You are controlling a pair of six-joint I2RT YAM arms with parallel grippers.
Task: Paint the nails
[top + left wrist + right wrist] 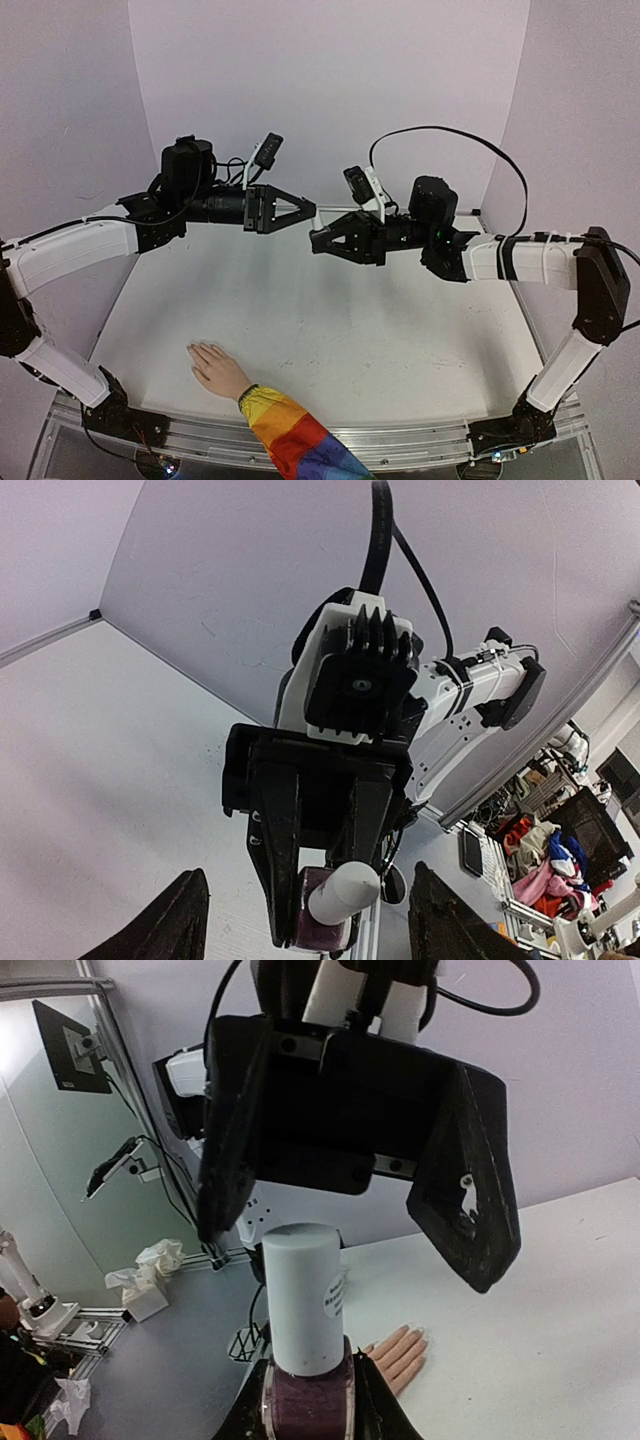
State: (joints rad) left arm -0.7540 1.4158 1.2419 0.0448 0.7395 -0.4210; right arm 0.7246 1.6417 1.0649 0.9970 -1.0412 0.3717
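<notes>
Nails (414,1334) on pale beige hand (215,367), lying flat on counter (400,330) close to near edge, left of centre. Rainbow sleeve (290,435) runs off near edge. Nails too small to tell polish. Both arms high over far half of counter, tips close together. There, right gripper (318,240) clamped on dark purple bottle (307,1405), its white cap (300,1290) pointing toward left gripper (308,211). On left gripper, 2 fingers spread wide, cap facing gap between them, holding nothing.
</notes>
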